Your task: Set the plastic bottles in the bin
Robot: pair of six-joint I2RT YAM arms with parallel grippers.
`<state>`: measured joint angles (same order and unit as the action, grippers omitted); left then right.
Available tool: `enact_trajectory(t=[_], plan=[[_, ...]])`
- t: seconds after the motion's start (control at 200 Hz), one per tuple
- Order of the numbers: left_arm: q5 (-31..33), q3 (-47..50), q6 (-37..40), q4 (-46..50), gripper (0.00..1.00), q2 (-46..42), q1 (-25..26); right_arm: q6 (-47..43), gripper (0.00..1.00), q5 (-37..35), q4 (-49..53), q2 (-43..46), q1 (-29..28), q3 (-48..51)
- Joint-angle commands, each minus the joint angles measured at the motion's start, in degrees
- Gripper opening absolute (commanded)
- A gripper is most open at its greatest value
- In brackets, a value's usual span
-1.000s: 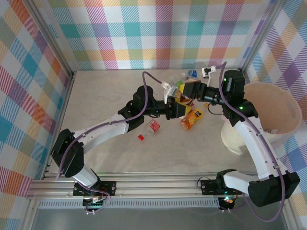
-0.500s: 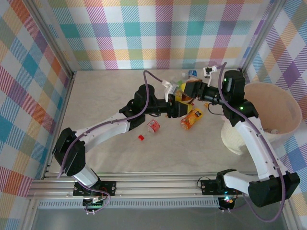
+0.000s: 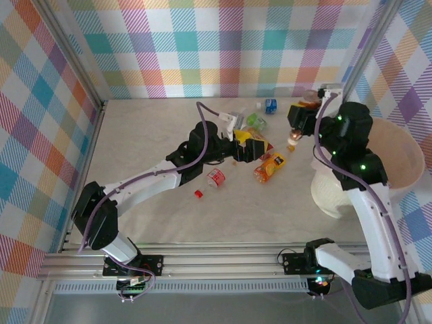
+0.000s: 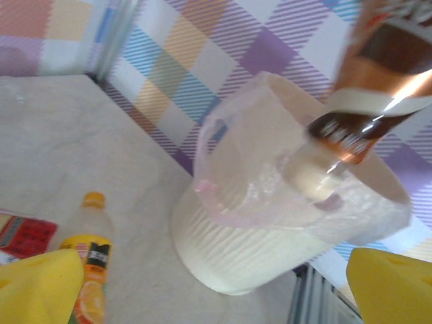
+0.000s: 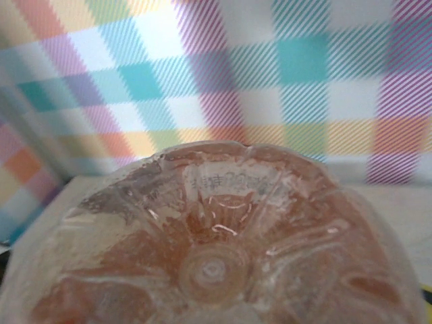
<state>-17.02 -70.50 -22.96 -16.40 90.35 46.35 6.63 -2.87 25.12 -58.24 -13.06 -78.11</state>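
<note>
My right hand (image 3: 302, 113) is clamped round an amber bottle (image 3: 293, 135), neck down and lifted off the table. I judge that leaves it free to swing over the bin (image 3: 395, 152) just to its right. My left hand (image 3: 252, 144) gapes wide and empty beside the orange bottle (image 3: 270, 167), likely next.

table (image 3: 148, 209): pale marble | on it: bin (image 3: 327, 196), orange bottle (image 3: 268, 167), red cap (image 3: 198, 194) (loose)

Glossy clear plastic bottle (image 5: 216, 256), ribbed matt plastic bin (image 4: 233, 251)
</note>
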Motion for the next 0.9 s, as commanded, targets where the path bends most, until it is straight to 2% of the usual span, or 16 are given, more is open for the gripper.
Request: enact_trajectory(t=[0.0,0.06,0.125,0.305,0.435,0.56,0.695,0.895], plan=[[8.11,1.52,-0.83,0.64,1.00,-2.32,-0.29,-11.69,0.40,-16.65,-5.68,1.67,0.96,-1.77],[10.66,2.15,-1.44,0.58,1.00,-2.43,-0.29,-17.04,0.40,-21.74,-8.45,1.72,2.57,-0.80],[12.98,2.60,-1.95,0.82,1.00,-2.29,-0.29,-19.20,0.40,-23.91,-9.80,1.79,5.81,0.47],[18.73,2.67,-3.66,2.68,1.00,-1.75,-0.22,-17.86,0.41,-24.13,-13.76,3.99,17.92,6.22],[22.85,2.30,-4.85,5.31,1.00,-1.33,-0.25,-17.83,0.41,-24.04,-17.59,5.85,23.57,10.62],[23.82,1.49,-5.29,7.67,1.00,-0.97,-0.25,-18.24,0.41,-24.86,-23.59,7.25,28.88,16.17],[24.29,0.60,-5.78,9.39,1.00,-0.33,-0.25,-19.28,0.42,-21.26,-30.91,8.02,32.54,22.39],[24.32,-1.48,-6.29,11.61,1.00,0.95,-0.28,-18.86,0.43,-22.49,-41.13,5.15,34.87,28.57]])
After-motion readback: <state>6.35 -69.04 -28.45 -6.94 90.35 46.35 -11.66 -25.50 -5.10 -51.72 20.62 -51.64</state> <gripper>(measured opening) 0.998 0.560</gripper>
